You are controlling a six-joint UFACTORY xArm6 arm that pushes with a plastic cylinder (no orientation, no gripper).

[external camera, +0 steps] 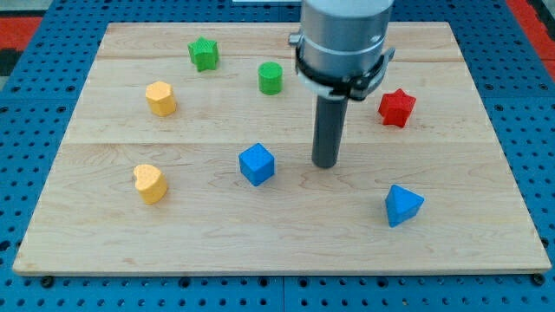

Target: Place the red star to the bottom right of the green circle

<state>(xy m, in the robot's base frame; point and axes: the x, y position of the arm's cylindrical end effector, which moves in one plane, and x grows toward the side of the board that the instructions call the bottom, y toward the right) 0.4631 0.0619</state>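
Observation:
The red star (396, 107) lies on the wooden board at the view's right. The green circle (270, 78) stands near the view's top centre, well left of the star. My tip (326, 163) rests on the board in the middle. It is below and to the right of the green circle, and left of and lower than the red star. It touches no block.
A green star (204, 54) lies at the view's top left. A yellow block (160, 98) and a yellow heart (150, 183) are on the left. A blue cube (257, 164) sits just left of my tip. A blue triangular block (402, 205) is at lower right.

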